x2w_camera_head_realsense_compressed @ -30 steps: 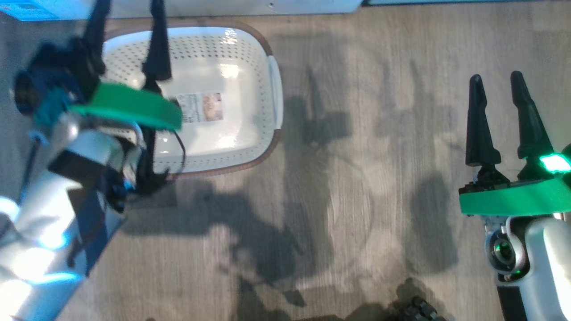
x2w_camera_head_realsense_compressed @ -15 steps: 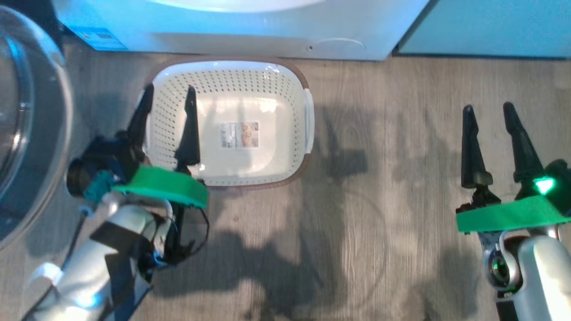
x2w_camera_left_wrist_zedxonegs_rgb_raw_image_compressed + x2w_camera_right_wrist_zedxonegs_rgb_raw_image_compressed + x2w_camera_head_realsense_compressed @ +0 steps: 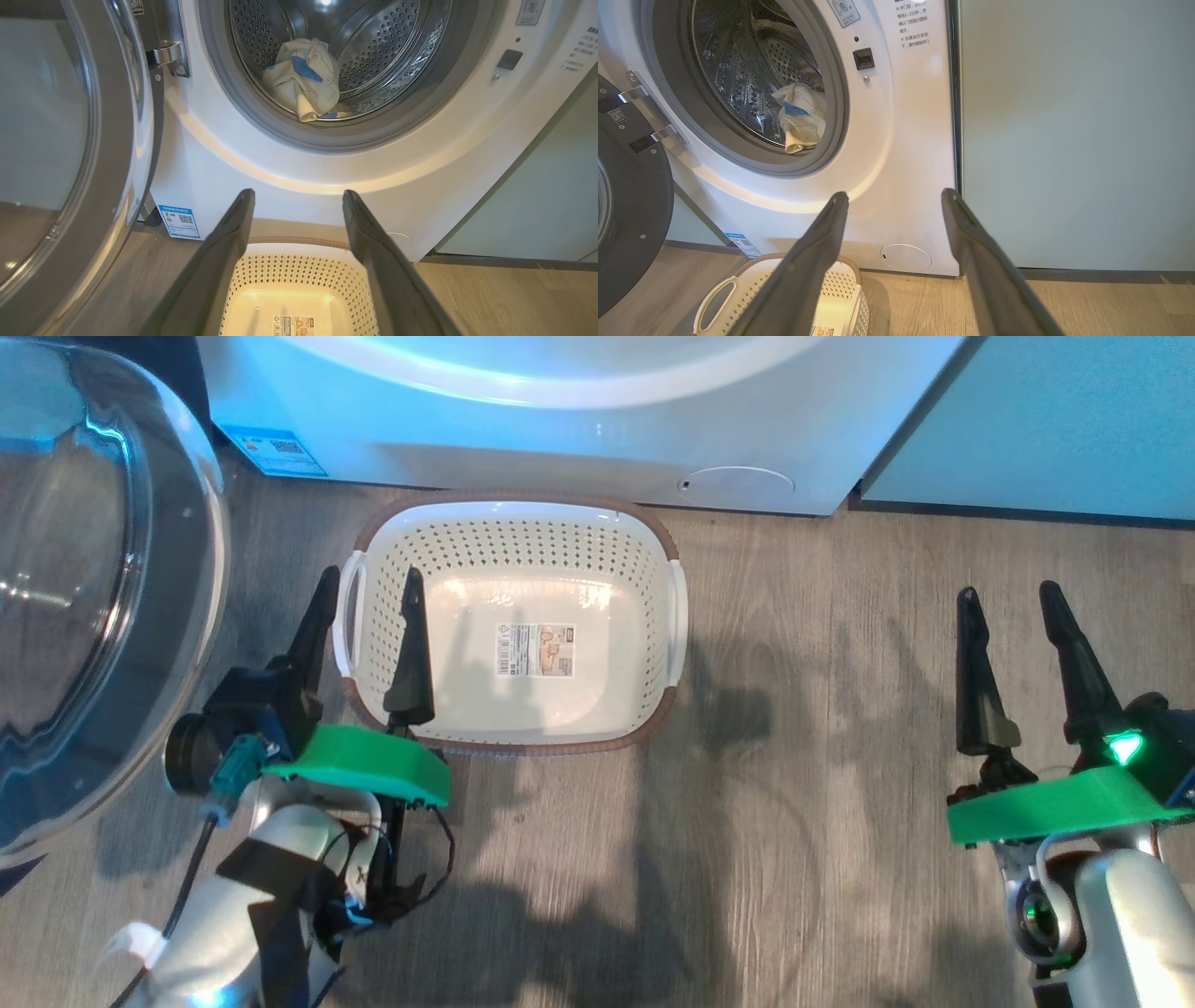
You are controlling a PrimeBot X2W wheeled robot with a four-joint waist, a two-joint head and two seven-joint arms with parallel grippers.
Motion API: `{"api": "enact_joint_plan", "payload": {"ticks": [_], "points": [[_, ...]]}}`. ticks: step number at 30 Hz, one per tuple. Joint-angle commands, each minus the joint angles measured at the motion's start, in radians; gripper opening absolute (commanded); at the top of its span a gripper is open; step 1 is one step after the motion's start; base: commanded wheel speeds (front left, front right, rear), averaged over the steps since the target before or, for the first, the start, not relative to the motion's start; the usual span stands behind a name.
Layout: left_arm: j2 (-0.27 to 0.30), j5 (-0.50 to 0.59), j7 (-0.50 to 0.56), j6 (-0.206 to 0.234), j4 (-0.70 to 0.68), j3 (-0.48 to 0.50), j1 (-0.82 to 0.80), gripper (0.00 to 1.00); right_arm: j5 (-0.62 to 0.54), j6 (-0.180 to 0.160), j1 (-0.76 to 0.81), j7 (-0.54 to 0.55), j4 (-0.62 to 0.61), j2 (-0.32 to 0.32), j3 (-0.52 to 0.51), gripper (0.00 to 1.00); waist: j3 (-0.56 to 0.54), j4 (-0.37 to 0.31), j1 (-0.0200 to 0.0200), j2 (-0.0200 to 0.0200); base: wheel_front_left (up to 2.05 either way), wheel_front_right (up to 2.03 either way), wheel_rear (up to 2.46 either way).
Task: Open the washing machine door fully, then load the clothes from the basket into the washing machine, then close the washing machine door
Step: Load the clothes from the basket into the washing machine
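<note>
The washing machine stands at the top of the head view, its door swung wide open at the left. The cream-yellow clothes with a blue patch lie inside the steel drum. The basket sits on the floor before the machine, holding just its label. My left gripper hangs open over the basket's left handle, nothing between its fingers. My right gripper stands open above bare floor at the right, also holding nothing.
A pale teal cabinet adjoins the machine on the right. Grey wood floor spreads between the basket and my right arm. The round lower hatch shows on the machine's front. The door's hinge is at the drum's left.
The head camera has tilted up, bringing the machine front and open door into view. My left gripper has shifted a little, still over the basket's left side.
</note>
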Motion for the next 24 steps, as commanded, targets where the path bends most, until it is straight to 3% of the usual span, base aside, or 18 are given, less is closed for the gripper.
{"api": "enact_joint_plan", "payload": {"ticks": [1, 12, 24], "points": [[0.017, 0.011, -0.007, 0.053, -0.023, 0.048, 0.000, 1.00, -0.008, 0.004, 0.006, -0.007, -0.028, -0.007, 0.022, 1.00, 0.000, 0.000, 0.0001, -0.0001, 0.00, 0.00, 0.00], [0.010, 0.024, -0.007, 0.023, 0.012, 0.084, -0.034, 1.00, 0.011, 0.004, 0.000, -0.007, -0.036, -0.007, 0.035, 1.00, 0.025, -0.022, 0.0001, -0.0001, 0.00, 0.00, 0.00], [0.053, 0.012, 0.052, -0.023, 0.057, 0.101, -0.194, 1.00, 0.047, 0.004, -0.032, -0.007, -0.076, -0.007, 0.060, 1.00, 0.120, -0.091, 0.0001, -0.0001, 0.00, 0.00, 0.00]]}}
